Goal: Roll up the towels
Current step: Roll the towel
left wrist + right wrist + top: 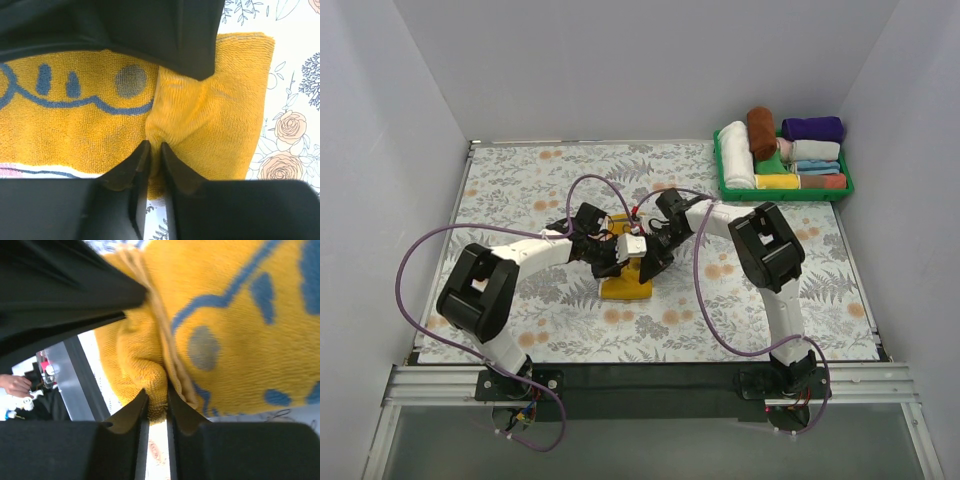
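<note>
Both arms are bent inward at mid-table. The mustard towel (625, 287) is pinched there by the left gripper (154, 147) and right gripper (156, 392), fingers nearly closed, on a floral tablecloth (520, 180) between white walls (620, 60).

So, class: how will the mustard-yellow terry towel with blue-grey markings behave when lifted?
Probably floppy: the mustard-yellow terry towel bunches into folds where the left gripper pinches it. Likely grippy, given its looped pile. Unpinched parts would probably sag.

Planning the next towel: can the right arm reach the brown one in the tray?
Probably not yet: its claw pinches the yellow towel; the way to the brown towel looks free.
</note>
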`<state>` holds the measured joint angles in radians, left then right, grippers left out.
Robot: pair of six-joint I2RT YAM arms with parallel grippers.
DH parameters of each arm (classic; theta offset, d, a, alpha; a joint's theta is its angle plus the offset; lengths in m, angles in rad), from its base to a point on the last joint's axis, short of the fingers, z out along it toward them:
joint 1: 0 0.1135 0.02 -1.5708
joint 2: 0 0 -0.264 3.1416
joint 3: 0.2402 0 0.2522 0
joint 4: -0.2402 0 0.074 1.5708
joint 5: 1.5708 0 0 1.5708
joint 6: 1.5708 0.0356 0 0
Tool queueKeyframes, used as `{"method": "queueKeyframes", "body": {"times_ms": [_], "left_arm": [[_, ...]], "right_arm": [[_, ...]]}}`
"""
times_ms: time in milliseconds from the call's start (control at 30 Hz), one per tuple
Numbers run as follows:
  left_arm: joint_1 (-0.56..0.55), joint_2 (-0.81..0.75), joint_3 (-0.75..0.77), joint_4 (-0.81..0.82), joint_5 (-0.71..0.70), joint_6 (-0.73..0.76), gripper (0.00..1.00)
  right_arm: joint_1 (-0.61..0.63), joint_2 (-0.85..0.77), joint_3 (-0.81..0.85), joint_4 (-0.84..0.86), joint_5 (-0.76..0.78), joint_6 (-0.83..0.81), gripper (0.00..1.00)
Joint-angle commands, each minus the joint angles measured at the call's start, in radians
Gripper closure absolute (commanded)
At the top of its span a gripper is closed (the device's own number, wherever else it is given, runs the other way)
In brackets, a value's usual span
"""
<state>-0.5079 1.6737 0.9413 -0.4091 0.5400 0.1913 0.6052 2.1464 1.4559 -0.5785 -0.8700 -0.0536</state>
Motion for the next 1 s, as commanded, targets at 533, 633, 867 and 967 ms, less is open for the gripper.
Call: {"method": "queueKeyframes", "body": {"times_ms": [533,633,867,967], "left_arm": [[-0.161,-0.436,-0.237,-0.01,-0.129,0.172,0.49],[-0.234,-0.454,-0.289,0.075,-0.215,0.171,0.25],[-0.308,-0.408,-0.397,0.297,-0.388,0.165,0.27],[-0.319,-0.387,-0.421,0.343,-0.411,0.171,0.31]], "right_arm": [[0.013,0.049,-0.011,-0.012,0.066,-0.005,0.82],[0.015,0.053,-0.012,-0.017,0.071,-0.006,0.82],[0.015,0.072,-0.014,-0.024,0.066,-0.031,0.82],[0.013,0.076,-0.022,-0.026,0.065,-0.038,0.81]]}}
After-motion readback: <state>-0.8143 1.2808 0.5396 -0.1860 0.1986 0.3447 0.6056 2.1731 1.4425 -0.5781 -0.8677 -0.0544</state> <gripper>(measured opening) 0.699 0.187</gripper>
